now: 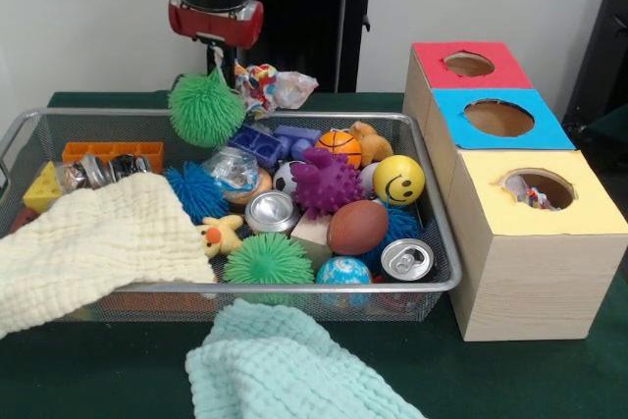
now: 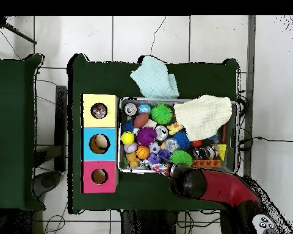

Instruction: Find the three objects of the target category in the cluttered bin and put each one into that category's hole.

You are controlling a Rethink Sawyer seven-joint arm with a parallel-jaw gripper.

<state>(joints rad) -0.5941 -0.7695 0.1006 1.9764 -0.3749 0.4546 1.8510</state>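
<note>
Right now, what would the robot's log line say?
gripper: shut on green spiky ball | lifted above bin | not yet at boxes

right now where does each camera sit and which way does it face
Front view: sits across the table, higher than the wire bin, facing the robot; the arm's wrist comes down from above, a green spiky ball hanging under it.
Overhead view: sits above the table, looking straight down; the red arm enters from the bottom edge.
Shared: the bin, the cream cloth, the three-hole box.
</note>
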